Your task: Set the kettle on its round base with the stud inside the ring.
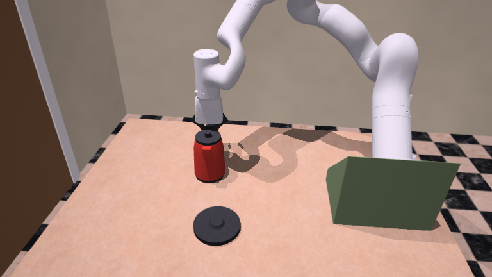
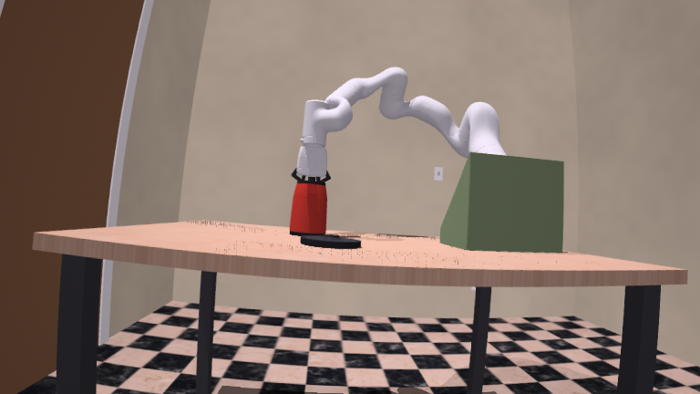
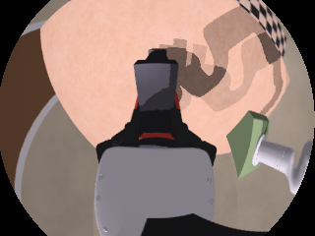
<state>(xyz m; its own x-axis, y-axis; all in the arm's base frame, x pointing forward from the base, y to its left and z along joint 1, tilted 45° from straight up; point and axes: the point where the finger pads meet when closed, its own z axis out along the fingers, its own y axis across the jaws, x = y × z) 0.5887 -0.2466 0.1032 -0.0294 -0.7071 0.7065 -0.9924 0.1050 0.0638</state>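
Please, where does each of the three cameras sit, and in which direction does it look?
Top: high, before the table, looking down at the kettle and base; whole arm shows.
Exterior: low, beside the table, looking level; whole arm shows.
Wrist: on the gripper, looking down; jaws closed on the kettle's handle.
All share the kettle and green box.
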